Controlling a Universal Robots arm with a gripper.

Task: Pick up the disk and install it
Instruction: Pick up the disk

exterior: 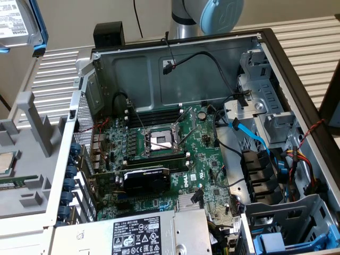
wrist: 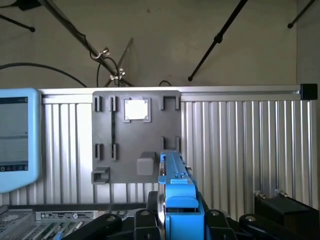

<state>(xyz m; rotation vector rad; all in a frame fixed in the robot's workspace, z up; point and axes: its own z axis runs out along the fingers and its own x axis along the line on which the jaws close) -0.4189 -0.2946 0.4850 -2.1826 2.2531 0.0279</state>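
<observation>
The disk (exterior: 15, 22), a silver hard drive with a white label in a bright blue carrier, hangs in the air at the exterior view's top left, above and beyond the grey holder. In the wrist view the disk (wrist: 176, 192) stands edge-on between the black fingers (wrist: 214, 218) of my gripper (wrist: 177, 220), which is shut on its blue carrier. The open computer case (exterior: 276, 58) lies off to the exterior view's right of the disk. At the case's near right corner sit its drive bays (exterior: 276, 207), one holding a blue carrier (exterior: 281, 241).
A grey holder (exterior: 32, 159) (wrist: 135, 145) lies beside the case on the ribbed table, with a square silver chip (wrist: 136, 110) in it. The motherboard (exterior: 159, 154), loose cables (exterior: 249, 133) and the power supply (exterior: 143, 234) fill the case. A light-blue framed screen (wrist: 15, 140) stands nearby.
</observation>
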